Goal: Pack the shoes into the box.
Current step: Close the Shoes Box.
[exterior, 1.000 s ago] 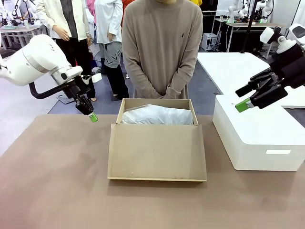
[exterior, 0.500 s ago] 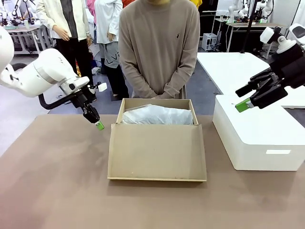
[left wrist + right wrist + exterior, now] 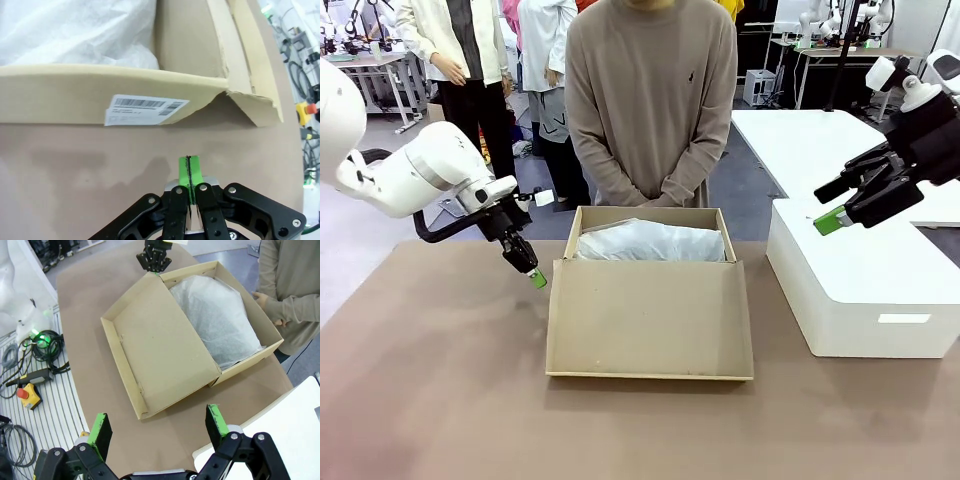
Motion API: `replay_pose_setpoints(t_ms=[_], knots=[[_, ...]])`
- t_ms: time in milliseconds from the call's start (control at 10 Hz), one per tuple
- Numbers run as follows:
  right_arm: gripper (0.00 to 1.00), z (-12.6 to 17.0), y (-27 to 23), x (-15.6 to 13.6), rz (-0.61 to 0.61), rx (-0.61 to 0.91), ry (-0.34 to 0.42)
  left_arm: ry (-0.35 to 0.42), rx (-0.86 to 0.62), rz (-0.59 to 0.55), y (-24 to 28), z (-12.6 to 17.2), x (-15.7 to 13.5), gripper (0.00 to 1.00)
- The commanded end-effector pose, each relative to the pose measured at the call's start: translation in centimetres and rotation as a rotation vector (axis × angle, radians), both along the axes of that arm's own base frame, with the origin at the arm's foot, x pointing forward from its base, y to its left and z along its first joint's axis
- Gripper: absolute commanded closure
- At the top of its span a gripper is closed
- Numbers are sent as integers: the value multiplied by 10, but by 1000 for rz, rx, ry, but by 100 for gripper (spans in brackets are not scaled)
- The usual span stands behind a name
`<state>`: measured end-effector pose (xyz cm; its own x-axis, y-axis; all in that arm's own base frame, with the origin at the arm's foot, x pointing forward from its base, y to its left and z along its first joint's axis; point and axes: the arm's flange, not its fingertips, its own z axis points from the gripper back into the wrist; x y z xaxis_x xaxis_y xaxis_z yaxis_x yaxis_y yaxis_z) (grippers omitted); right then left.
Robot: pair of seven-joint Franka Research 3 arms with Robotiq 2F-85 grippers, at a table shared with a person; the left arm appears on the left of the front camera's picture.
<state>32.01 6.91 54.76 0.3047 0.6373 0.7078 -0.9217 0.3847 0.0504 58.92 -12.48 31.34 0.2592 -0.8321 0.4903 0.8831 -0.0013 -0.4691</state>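
The brown cardboard box sits mid-table, its flap lid lying open toward me. White tissue paper covers its inside, and the shoes are hidden. My left gripper is shut on nothing, low over the table just off the box's left corner. In the left wrist view its green pads meet in front of the box wall, which carries a barcode label. My right gripper hangs open, high at the right. In the right wrist view the right gripper looks down on the box.
A big white block stands on the table right of the box. A person stands behind the box, hands clasped. Bare brown tabletop lies left of and in front of the lid. Cables and an emergency-stop button lie on the ribbed metal surface beside the tabletop.
My left gripper has moved right and down, from beside the box's far left corner toward the lid's hinge. The right arm, the box and the person have stayed put.
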Motion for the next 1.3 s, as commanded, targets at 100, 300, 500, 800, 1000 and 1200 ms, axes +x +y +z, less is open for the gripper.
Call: replay_pose_setpoints(t_ms=[100,300,500,800,1000,1200], knots=[[0,0,0,3,24,33,-16,58,-53,-33,-3,-4,6,100],[0,0,0,3,24,33,-16,77,-78,-39,-6,-10,5,100],[0,0,0,3,24,33,-16,78,-108,-38,-9,-17,3,100],[0,0,0,3,24,33,-16,79,-141,-29,-14,-23,0,100],[0,0,0,3,24,33,-16,92,-165,-36,-15,-27,-1,100],[0,0,0,3,24,33,-16,121,-194,-55,-19,-31,-2,100]])
